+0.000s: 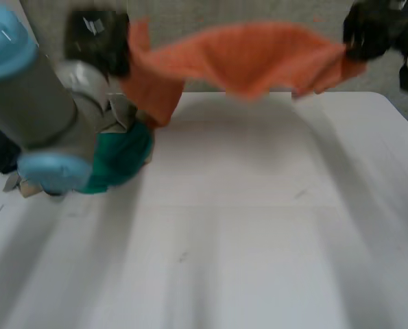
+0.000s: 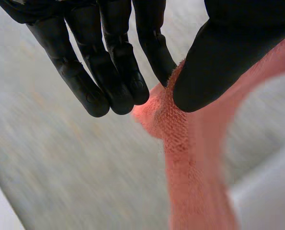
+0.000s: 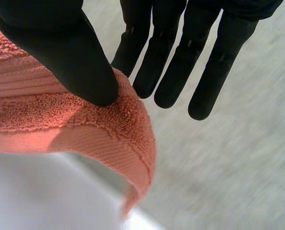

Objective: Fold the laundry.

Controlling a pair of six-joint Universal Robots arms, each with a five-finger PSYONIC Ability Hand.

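Note:
An orange towel (image 1: 252, 58) hangs stretched in the air above the far edge of the white table (image 1: 258, 226). My left hand (image 1: 97, 41) pinches one corner of the towel (image 2: 173, 120) between thumb (image 2: 219, 62) and a finger (image 2: 156, 52). My right hand (image 1: 368, 31) pinches the opposite corner of the towel (image 3: 75, 120) between thumb (image 3: 70, 62) and a finger (image 3: 132, 52). The cloth billows up in the middle between both hands, and its left end drapes down by my left arm.
A green cloth (image 1: 118, 157) lies bunched at the table's left side, beside a beige cloth (image 1: 114, 113) under my left arm (image 1: 32, 96). Grey carpet floor (image 1: 258, 14) lies beyond the table's far edge.

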